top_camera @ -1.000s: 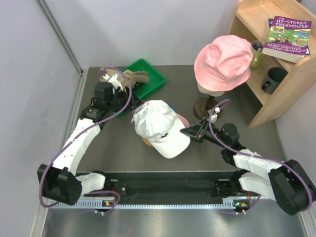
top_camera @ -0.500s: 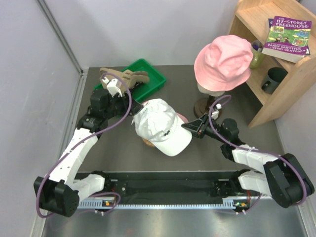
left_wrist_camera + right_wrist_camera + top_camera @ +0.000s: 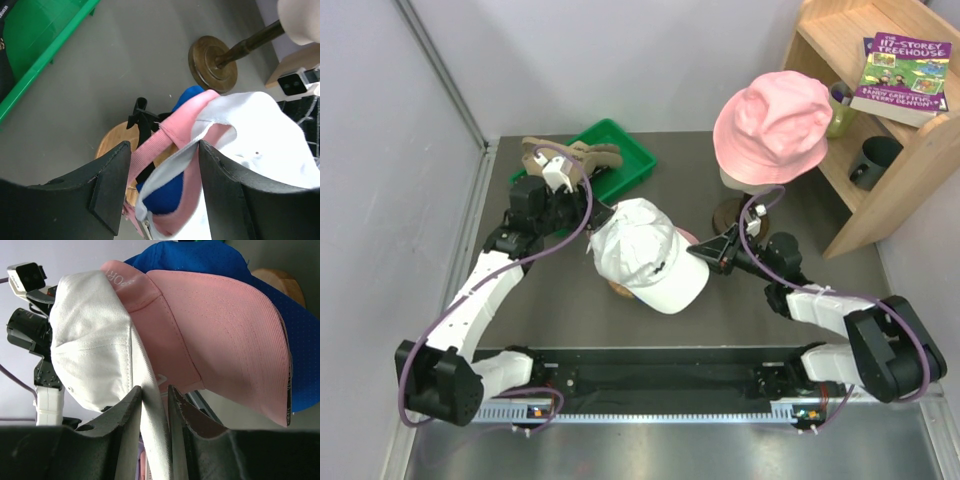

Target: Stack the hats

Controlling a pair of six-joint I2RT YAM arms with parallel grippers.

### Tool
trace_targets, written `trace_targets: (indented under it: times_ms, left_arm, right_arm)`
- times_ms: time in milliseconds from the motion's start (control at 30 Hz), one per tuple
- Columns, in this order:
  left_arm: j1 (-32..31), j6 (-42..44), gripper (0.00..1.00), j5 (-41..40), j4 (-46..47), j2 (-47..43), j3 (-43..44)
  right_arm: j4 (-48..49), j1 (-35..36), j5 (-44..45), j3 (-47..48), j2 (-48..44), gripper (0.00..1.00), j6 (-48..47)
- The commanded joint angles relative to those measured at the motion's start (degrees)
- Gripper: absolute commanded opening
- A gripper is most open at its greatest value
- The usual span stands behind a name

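A white cap [image 3: 642, 255] sits on top of a pink cap [image 3: 691, 240] and a blue cap [image 3: 200, 257], all on a wooden knob stand [image 3: 618, 288]. My right gripper [image 3: 699, 252] is slightly open around the white cap's edge, which shows between its jaws in the right wrist view [image 3: 155, 390]. My left gripper [image 3: 594, 226] is open at the back of the stack. In the left wrist view [image 3: 162, 150] its jaws straddle the back bands of the white cap [image 3: 260, 140] and pink cap [image 3: 192, 112], with blue cap [image 3: 165, 192] showing underneath.
A pink bucket hat [image 3: 772, 125] sits on a mannequin head, on a brown round-based stand [image 3: 735, 215]. A green tray [image 3: 620, 160] holding tan fabric items is at the back left. A wooden shelf [image 3: 890, 150] with a book [image 3: 902, 75] is at the right.
My left arm has kept its open gripper at the back of the white cap. My right gripper has shifted slightly toward the back with the cap's edge.
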Motion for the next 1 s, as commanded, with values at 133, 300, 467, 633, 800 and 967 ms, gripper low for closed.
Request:
trace_targets:
  times_ms: [133,300,467,633,800,967]
  left_arm:
    - [-0.1,0.9,0.60,2.1,6.2,3.6,2.8]
    - [-0.2,0.2,0.55,0.8,7.1,5.4,3.0]
    - [-0.3,-1.8,0.33,1.4,8.5,6.8,2.5]
    - [-0.4,-3.3,0.08,0.4,9.3,7.1,1.8]
    - [-0.4,-5.6,0.00,-2.0,9.2,6.7,1.2]
    - [-0.4,-7.0,0.00,-3.8,8.8,7.4,1.3]
  right_arm:
    - [4.9,-2.0,-2.6,2.2,1.4,0.29,-0.1]
    - [7.5,-2.2,-4.1,2.2,2.8,0.38,0.9]
    - [12.5,-2.2,-4.9,0.4,2.9,0.48,2.5]
    - [14.3,-2.2,-5.0,-2.7,1.2,0.55,2.5]
    - [14.6,-2.2,-5.1,-5.5,-0.9,0.63,-0.2]
    - [13.7,-0.6,-5.3,-6.9,-2.3,0.66,-4.6]
